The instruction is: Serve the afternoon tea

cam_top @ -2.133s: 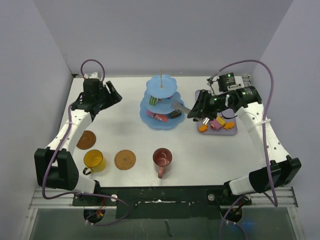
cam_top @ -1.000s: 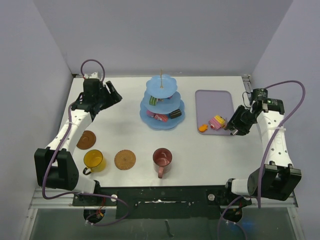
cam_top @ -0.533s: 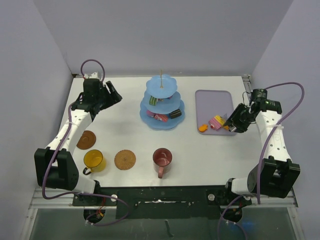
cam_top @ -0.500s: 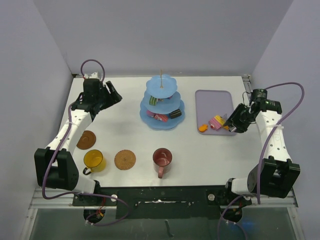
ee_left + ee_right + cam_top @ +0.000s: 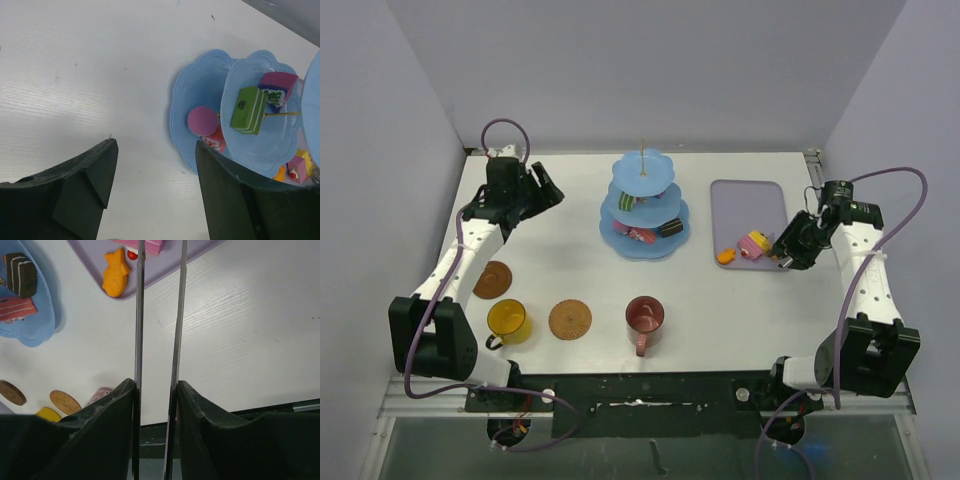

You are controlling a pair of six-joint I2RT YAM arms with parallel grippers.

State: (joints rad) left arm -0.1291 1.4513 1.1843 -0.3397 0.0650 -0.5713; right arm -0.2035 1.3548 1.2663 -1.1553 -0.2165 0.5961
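Observation:
The light-blue three-tier stand (image 5: 616, 238) stands at the table's back centre, with several toy cakes on its tiers. A green cake (image 5: 248, 109) and a pink round one (image 5: 202, 120) show in the left wrist view. An orange fish pastry (image 5: 726, 256) and a pink-and-yellow cake (image 5: 756, 243) lie on the lilac tray (image 5: 748, 200). My right gripper (image 5: 788, 250) is shut on the thin metal tongs (image 5: 177, 315), whose blades point at the tray's near end, close to the fish pastry (image 5: 116, 276). My left gripper (image 5: 545, 188) hangs open at the back left, with nothing in it. The yellow mug (image 5: 507, 321), the dark-red mug (image 5: 645, 315) and two brown coasters (image 5: 493, 279) (image 5: 570, 319) sit near the front.
Grey walls close the table in on three sides. The arm bases and a black rail run along the near edge. White table shows between the red mug and the tray.
My right gripper has drawn back with the tongs from the stand to the tray's near right corner. A chocolate cake stays on the stand's lowest tier. The left arm has not moved.

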